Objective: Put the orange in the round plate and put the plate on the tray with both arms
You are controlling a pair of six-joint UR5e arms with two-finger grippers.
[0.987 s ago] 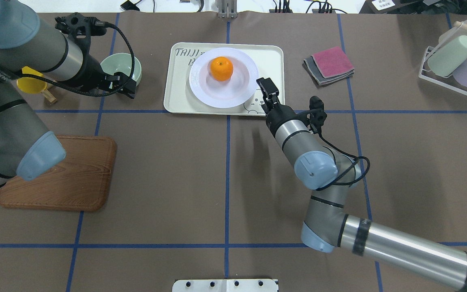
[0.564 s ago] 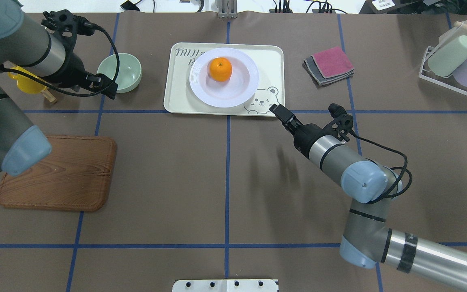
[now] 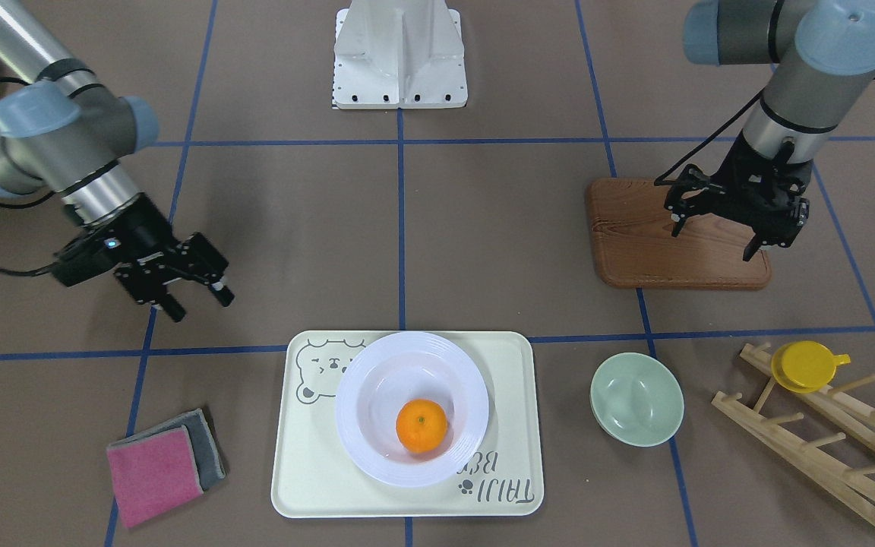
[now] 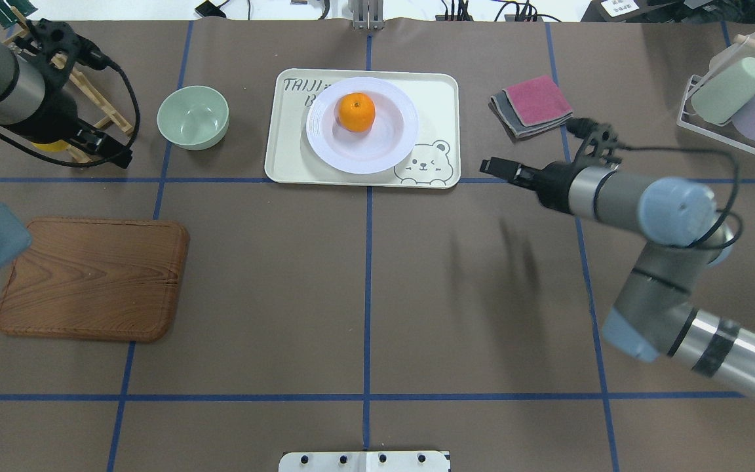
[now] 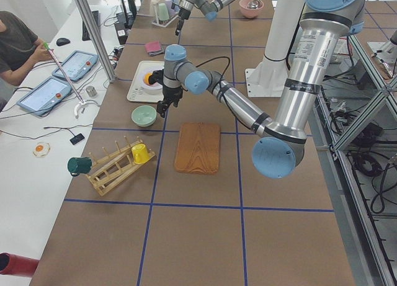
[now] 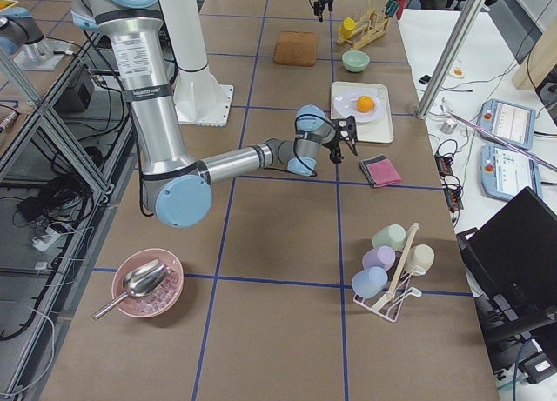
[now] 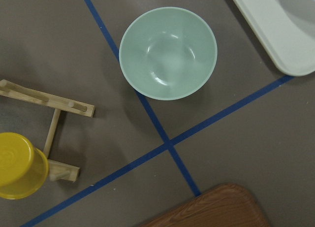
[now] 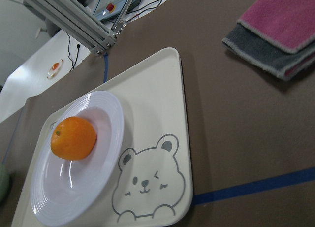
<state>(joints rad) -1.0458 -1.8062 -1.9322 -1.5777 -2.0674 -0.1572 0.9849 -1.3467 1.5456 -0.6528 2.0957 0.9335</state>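
The orange [image 4: 356,111] lies in the round white plate [image 4: 377,151], and the plate rests on the cream bear-print tray [image 4: 436,98]. My right gripper [image 3: 196,301] hovers open and holds nothing, off the tray's corner on the side of the cloths. In the right wrist view the orange [image 8: 73,138], the plate [image 8: 93,182] and the tray [image 8: 157,99] lie ahead. My left gripper [image 3: 715,239] hangs open and holds nothing near the wooden board [image 3: 650,251], well away from the tray and beyond the green bowl [image 3: 636,398].
Pink and grey folded cloths [image 4: 533,105] lie right of the tray. A wooden rack with a yellow cup [image 3: 806,365] stands beside the green bowl [image 4: 193,117]. A white rack of pastel cups [image 4: 738,98] stands at the far right. The wooden board [image 4: 92,280] lies front left.
Both arms have drawn back from the tray: the right gripper swung rightwards off the tray's corner, the left moved left past the green bowl. Plate and orange stay put.
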